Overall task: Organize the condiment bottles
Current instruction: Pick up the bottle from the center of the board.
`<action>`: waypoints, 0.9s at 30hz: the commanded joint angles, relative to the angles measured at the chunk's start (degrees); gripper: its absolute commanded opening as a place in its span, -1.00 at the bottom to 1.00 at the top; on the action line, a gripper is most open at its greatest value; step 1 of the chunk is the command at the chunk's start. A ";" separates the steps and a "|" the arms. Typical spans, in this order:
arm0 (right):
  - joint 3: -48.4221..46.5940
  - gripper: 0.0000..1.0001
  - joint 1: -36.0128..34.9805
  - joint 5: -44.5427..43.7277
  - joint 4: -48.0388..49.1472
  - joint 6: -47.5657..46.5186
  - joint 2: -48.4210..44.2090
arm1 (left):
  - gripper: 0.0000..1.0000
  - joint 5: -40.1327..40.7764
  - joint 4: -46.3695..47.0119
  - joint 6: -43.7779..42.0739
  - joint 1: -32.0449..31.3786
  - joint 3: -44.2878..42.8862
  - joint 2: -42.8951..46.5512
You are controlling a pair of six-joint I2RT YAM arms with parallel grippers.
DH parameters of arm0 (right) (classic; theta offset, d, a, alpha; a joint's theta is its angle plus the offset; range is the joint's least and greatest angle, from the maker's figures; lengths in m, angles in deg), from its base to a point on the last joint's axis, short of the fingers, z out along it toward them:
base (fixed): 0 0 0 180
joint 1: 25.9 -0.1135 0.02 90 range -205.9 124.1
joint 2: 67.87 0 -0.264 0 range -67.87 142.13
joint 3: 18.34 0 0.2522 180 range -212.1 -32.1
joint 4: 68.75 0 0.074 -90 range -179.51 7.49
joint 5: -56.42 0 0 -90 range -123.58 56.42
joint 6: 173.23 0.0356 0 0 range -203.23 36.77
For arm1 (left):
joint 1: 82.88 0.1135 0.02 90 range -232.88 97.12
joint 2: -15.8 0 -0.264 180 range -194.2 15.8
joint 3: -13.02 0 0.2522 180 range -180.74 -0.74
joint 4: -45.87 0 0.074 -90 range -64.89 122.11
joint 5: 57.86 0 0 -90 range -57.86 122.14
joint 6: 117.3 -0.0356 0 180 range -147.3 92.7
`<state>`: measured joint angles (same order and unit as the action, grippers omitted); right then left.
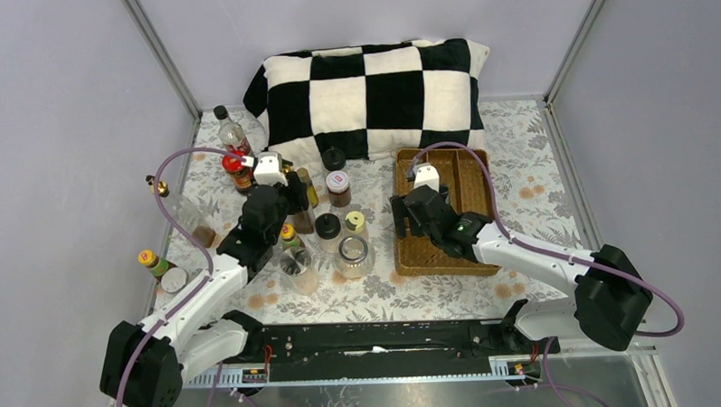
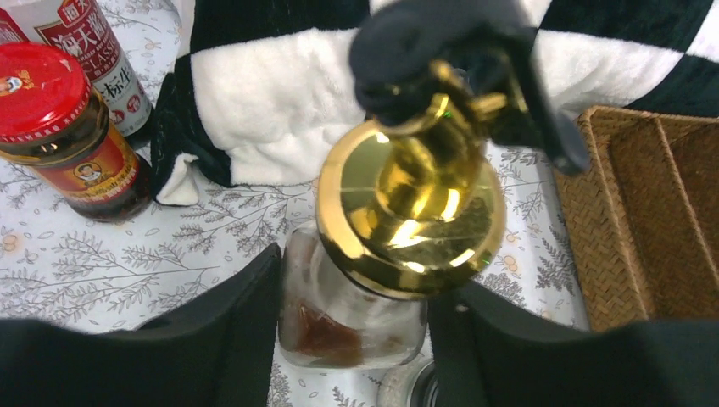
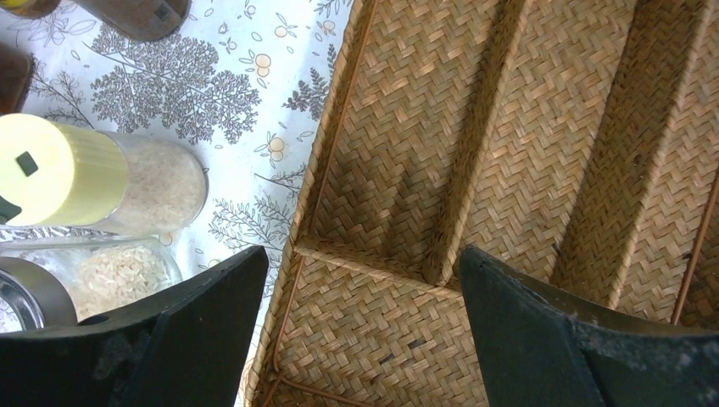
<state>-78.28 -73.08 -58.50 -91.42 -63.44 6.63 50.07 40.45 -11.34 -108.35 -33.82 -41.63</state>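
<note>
A gold-topped bottle (image 2: 411, 203) with dark reddish liquid stands between the fingers of my left gripper (image 2: 356, 284), whose jaws press its glass sides. From above, that gripper (image 1: 295, 198) is in the cluster of condiment bottles left of centre. Nearby stand a red-capped jar (image 1: 238, 170), a yellow-capped jar (image 1: 354, 224) and a black-capped jar (image 1: 328, 227). My right gripper (image 3: 363, 259) hangs open and empty over the near left corner of the wicker tray (image 3: 509, 127). In the top view it (image 1: 407, 215) is at the tray's left edge.
A black-and-white checkered pillow (image 1: 371, 90) lies at the back. Another gold-topped bottle (image 1: 181, 210) and a small yellow-capped one (image 1: 155, 263) stand near the left wall. Clear jars (image 1: 353, 255) stand in front of the cluster. A rice jar (image 3: 110, 271) sits just left of the tray.
</note>
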 commanded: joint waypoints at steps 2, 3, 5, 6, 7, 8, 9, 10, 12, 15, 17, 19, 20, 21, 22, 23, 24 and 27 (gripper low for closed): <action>1.18 0.80 0.38 1.59 2.51 0.01 0.90 | -0.11 -0.64 7.22 -1.02 -0.28 0.35 -0.71; 1.31 0.80 0.34 1.91 2.65 0.19 1.10 | -0.17 -0.70 7.21 -1.07 -0.28 0.24 -0.73; 1.51 0.80 0.35 2.83 3.05 0.40 1.54 | -0.27 -0.67 7.38 -1.30 -0.27 0.36 -0.67; 1.64 0.79 0.36 3.01 3.15 0.61 1.88 | -0.36 -0.65 7.47 -1.45 -0.28 0.30 -0.59; 1.69 0.79 0.35 3.08 3.19 0.68 2.14 | -0.45 -0.62 7.42 -1.65 -0.28 0.22 -0.44; 1.74 0.79 0.33 3.32 3.33 0.76 2.30 | -0.52 -0.58 7.09 -1.84 -0.28 0.02 -0.30; 1.85 0.79 0.33 3.53 3.48 0.77 2.50 | -0.56 -0.61 6.74 -2.01 -0.23 -0.17 -0.02; 1.92 0.79 0.37 3.57 3.61 0.85 2.64 | -0.57 -0.61 6.37 -2.14 -0.27 -0.44 0.30; 1.87 0.79 0.37 3.84 3.76 0.95 2.96 | -0.64 -0.61 5.37 -2.38 -0.28 -1.26 1.11; 1.71 0.79 0.36 4.16 3.98 1.13 3.48 | -0.68 -0.36 3.32 -2.88 -0.28 -3.20 2.49; 1.47 0.78 0.38 4.48 4.15 1.26 3.71 | -0.73 -0.01 1.07 -3.46 -0.28 -5.35 2.69; 1.17 0.78 0.33 4.38 3.95 1.22 3.89 | -0.77 0.22 -0.64 -3.89 -0.28 -7.27 2.84; 1.08 0.78 0.38 4.40 3.95 1.26 3.84 | -0.79 0.23 -1.06 -4.00 -0.28 -7.94 3.01; 1.01 0.77 0.38 4.37 3.86 1.18 3.75 | -0.80 0.34 -1.12 -4.03 -0.28 -8.26 3.29; 0.81 0.78 0.35 4.24 3.71 1.07 3.73 | -0.80 0.42 -0.99 -4.14 -0.28 -8.44 3.61; 0.57 0.78 0.33 4.19 3.41 0.98 3.65 | -0.80 0.52 -0.75 -4.23 -0.27 -8.67 3.71; 0.37 0.78 0.38 4.14 3.17 0.78 3.56 | -0.80 0.61 -0.66 -4.27 -0.23 -9.04 3.68; -0.30 0.78 0.33 3.75 2.50 0.20 3.31 | -0.79 0.28 -0.49 -4.50 -0.23 -10.44 3.05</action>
<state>-76.51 -73.01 -54.88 -89.30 -62.70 10.28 49.15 34.94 -14.29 -108.33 -40.20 -39.62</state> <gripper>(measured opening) 0.890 0.603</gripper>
